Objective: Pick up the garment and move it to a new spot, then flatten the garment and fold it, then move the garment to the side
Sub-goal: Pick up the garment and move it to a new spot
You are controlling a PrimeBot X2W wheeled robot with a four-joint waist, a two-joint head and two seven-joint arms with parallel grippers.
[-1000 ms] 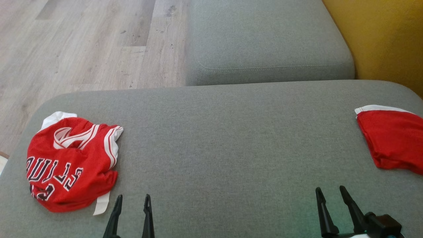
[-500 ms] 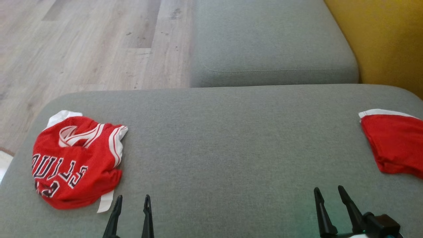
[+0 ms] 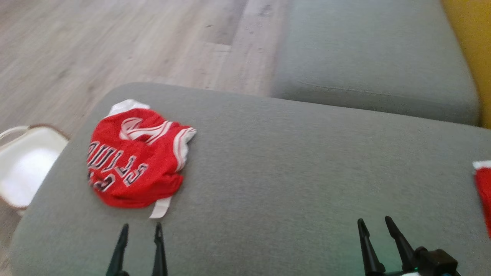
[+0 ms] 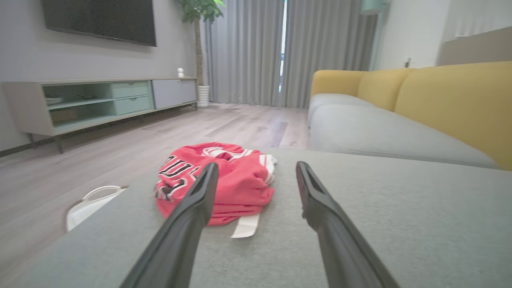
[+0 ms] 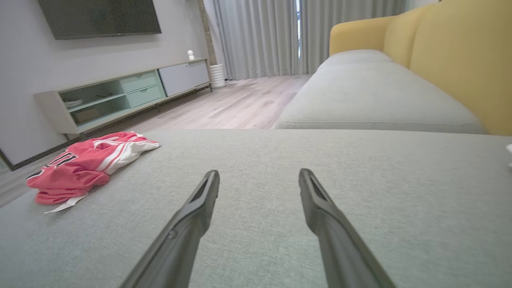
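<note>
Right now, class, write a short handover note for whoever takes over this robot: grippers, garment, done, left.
Left gripper: open, empty, just short of the red jersey.
Right gripper: open, empty, above bare grey cushion.
Red jersey: crumpled at the cushion's left end; another red garment at its right edge.
Done: nothing visible; jersey not yet picked up.
Left: pick up, move, flatten, fold, set aside.

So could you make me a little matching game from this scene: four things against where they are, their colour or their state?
Things:
1. red jersey
2. white basket
3. left gripper
4. sofa back

Descriptions:
a. yellow
b. on the floor, beside the grey cushion
c. open, holding nothing
d. crumpled on top of the grey cushion

Pairs: 1-d, 2-b, 3-c, 4-a.
</note>
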